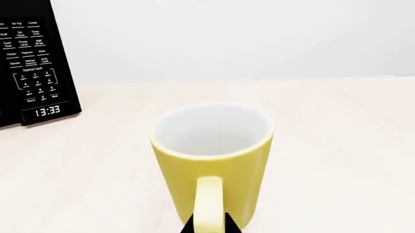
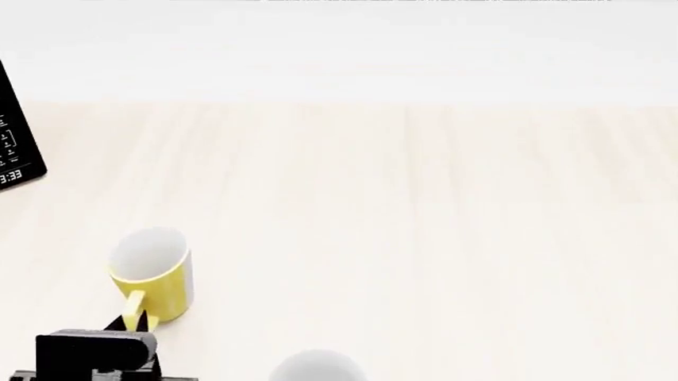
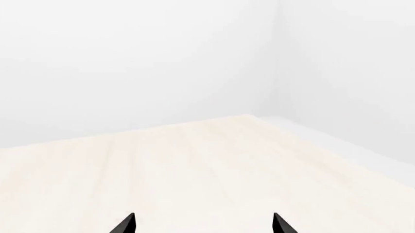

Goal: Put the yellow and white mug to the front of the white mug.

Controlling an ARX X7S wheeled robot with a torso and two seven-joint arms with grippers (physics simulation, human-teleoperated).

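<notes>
The yellow and white mug point(image 1: 213, 160) stands upright on the pale wooden counter, its yellow handle point(image 1: 209, 204) turned toward my left gripper point(image 1: 209, 227). The black fingertips point(image 1: 190, 227) press on both sides of the handle, so the gripper is shut on it. In the head view the mug point(image 2: 154, 274) is at the lower left with the left gripper point(image 2: 135, 322) just in front of it. The white mug point(image 2: 314, 367) shows only its rim at the bottom edge, to the right of the yellow one. My right gripper point(image 3: 203, 224) is open and empty over bare counter.
A black microwave control panel point(image 1: 39, 63) reading 13:33 stands at the far left, also in the head view point(image 2: 16, 151). A white wall runs behind the counter point(image 2: 424, 206). The counter's corner and right edge point(image 3: 311, 136) show in the right wrist view.
</notes>
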